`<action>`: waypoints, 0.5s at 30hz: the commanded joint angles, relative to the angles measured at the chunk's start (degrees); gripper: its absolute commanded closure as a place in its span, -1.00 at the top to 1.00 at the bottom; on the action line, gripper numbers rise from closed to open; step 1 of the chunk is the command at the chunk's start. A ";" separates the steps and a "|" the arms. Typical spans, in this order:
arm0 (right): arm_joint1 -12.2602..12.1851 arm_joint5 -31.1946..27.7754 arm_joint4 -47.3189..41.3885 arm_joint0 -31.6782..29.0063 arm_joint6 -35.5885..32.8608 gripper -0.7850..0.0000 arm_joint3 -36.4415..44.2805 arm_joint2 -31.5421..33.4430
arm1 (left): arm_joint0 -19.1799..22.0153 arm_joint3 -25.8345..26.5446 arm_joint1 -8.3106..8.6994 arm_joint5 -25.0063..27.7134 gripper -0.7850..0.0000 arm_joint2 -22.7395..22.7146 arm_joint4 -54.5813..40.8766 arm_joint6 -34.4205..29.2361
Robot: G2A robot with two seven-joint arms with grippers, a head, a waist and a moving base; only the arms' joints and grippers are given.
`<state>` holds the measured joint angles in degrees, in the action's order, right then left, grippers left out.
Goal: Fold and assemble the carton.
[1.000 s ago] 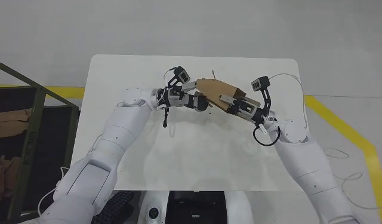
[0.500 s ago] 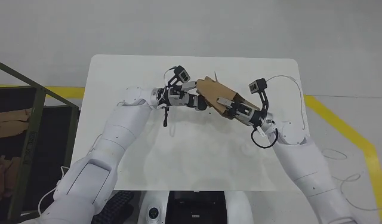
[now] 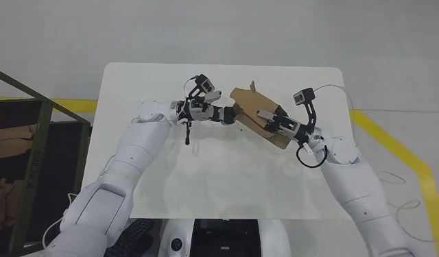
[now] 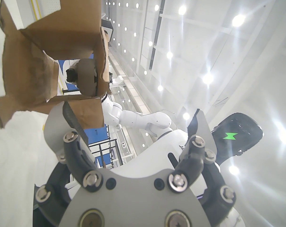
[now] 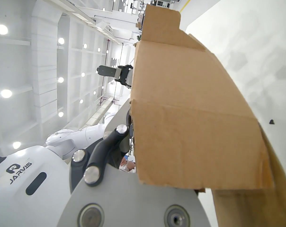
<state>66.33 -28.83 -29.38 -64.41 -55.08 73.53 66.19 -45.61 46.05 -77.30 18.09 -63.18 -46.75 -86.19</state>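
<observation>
A brown carton is held above the middle of the white table, its end flaps spread out. In the right wrist view a carton wall lies right across my right gripper, which is shut on the carton's right end; one dark finger shows beside the wall. My left gripper stands open at the carton's left end. Seen from the left wrist, the hollow carton opens toward the camera, and one fingertip touches a flap while the other is in free air.
A dark metal rack holding flat cardboard stands off the table's left side. A yellow line runs on the floor at the right. The table's near half is bare.
The right gripper has barely moved the carton, and a flap still sticks up at the back. The left gripper stays at the carton's left end.
</observation>
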 commanded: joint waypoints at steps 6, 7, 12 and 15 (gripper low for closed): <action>0.01 0.87 -2.16 -0.10 -4.09 -1.00 -0.87 -0.43 | -0.22 0.19 0.07 -0.06 1.00 -0.23 -0.04 -0.05; 0.02 0.86 -2.54 -0.10 -4.54 -1.00 -1.00 -0.45 | -0.22 0.19 0.08 -0.07 1.00 -0.25 -0.03 -0.07; 0.00 1.00 -2.67 0.30 -7.11 -1.00 -1.56 -0.77 | -0.19 0.27 0.09 -0.15 1.00 -0.36 -0.09 -0.15; 0.00 1.22 -1.48 0.65 -7.32 -1.00 -1.93 -1.05 | -0.18 0.54 0.10 -0.18 1.00 -0.44 -0.17 -0.18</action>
<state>66.33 -27.69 -31.29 -63.85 -62.52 71.74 65.21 -45.78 46.50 -77.21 17.93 -63.59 -46.85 -86.35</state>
